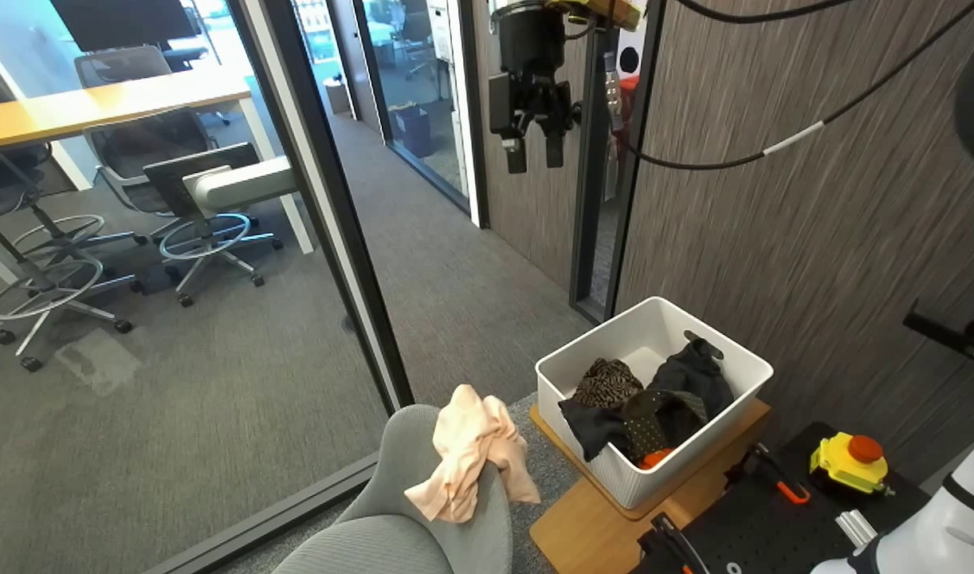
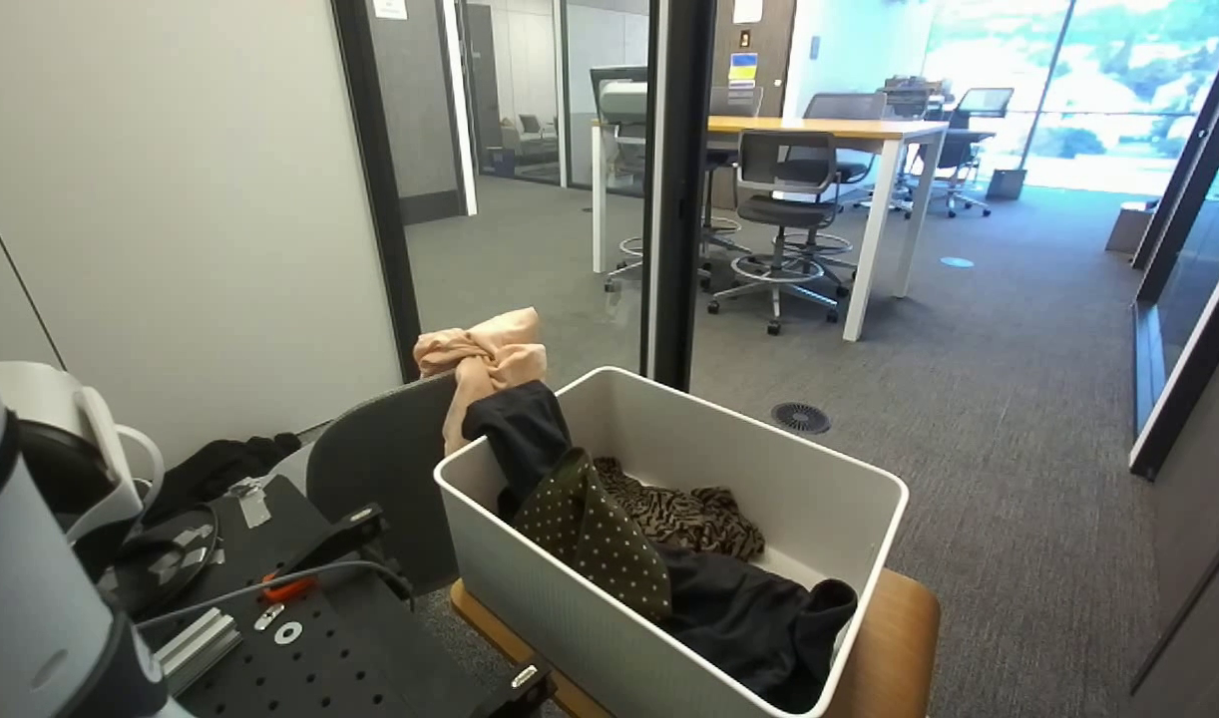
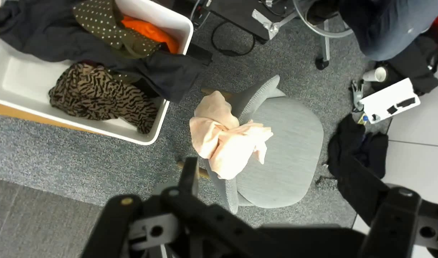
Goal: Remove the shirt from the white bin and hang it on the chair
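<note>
Peach shirt [image 1: 469, 454], seemingly, over chair back [image 1: 410, 445]; gripper [image 1: 536, 153] spread.

In an exterior view, wheeled office chairs [image 2: 787, 209] stand by a white-legged table [image 2: 859, 128], a round floor vent [image 2: 801, 417] lies nearer, and windows [image 2: 1118, 90] glow far right.

Shirt [image 1: 465, 454]: pale peach, crumpled, with a knot-like twist in the cloth; draped over the top edge of the backrest of the chair [image 3: 287, 154], fabric hanging on both the seat side and the outer side; apart from the white bin [image 2: 560, 608] in the wrist view; chair grey, fabric-covered, standing upright; backrest curved and turned toward the bin, seat rounded; bin rectangular, open-topped, corners rounded, outer walls finely ribbed, handle slot in one end; upright, part-filled, near the chair on the outer side of its backrest.
</note>
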Available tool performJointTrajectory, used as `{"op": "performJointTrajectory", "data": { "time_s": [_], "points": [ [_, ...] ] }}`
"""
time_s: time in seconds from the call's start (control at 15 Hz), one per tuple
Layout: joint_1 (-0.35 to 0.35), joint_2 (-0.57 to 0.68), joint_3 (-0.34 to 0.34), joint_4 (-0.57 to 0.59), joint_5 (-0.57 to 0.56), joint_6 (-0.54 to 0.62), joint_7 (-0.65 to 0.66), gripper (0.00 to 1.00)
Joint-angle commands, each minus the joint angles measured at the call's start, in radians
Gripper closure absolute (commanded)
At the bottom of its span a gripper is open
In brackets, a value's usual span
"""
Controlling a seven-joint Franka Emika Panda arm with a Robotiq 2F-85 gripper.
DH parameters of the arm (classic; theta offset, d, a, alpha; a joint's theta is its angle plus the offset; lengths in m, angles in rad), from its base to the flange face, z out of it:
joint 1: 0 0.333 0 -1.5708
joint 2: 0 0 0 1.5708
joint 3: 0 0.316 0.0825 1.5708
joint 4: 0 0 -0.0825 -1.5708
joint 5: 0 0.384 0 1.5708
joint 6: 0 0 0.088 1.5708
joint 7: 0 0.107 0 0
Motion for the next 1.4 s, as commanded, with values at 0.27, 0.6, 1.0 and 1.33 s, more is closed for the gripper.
{"op": "performJointTrajectory", "data": {
  "time_s": [0.27, 0.6, 1.0, 1.33],
  "points": [
    [-0.026, -0.319, 0.070, -0.448, -0.029, 0.278, 0.217, 0.00],
    [-0.054, -0.509, 0.122, -0.712, 0.003, 0.384, 0.264, 0.00],
    [-0.062, -0.762, 0.186, -1.057, -0.016, 0.444, 0.352, 0.00],
    [-0.010, -0.976, 0.299, -1.319, 0.013, 0.467, 0.422, 0.00]
  ]
}}
